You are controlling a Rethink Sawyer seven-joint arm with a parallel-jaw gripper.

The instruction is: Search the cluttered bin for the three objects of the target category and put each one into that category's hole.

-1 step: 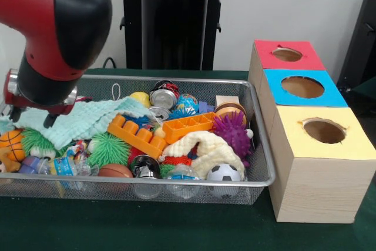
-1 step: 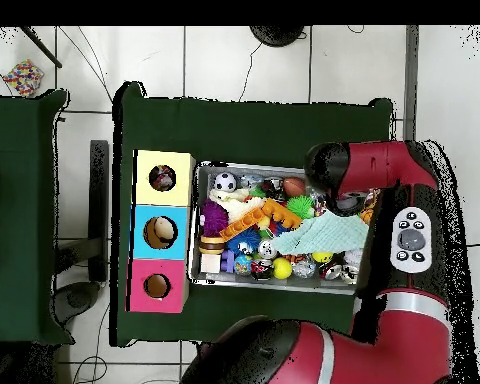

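The wire bin [image 1: 261,145] fills the frame's lower left, heaped with toys; an orange block [image 1: 136,135] lies lengthwise slanting down-right. The claw [image 1: 26,113] hangs at far left over a mint cloth [image 1: 88,119]; its grip cannot be told. No writing is readable.

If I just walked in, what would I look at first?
Probably the big red and black robot arm hanging over one end of the wire mesh bin, which is heaped with toys such as a spiky purple ball and orange plastic building blocks. Beside the bin stands a wooden box with red, blue and yellow holed tops.
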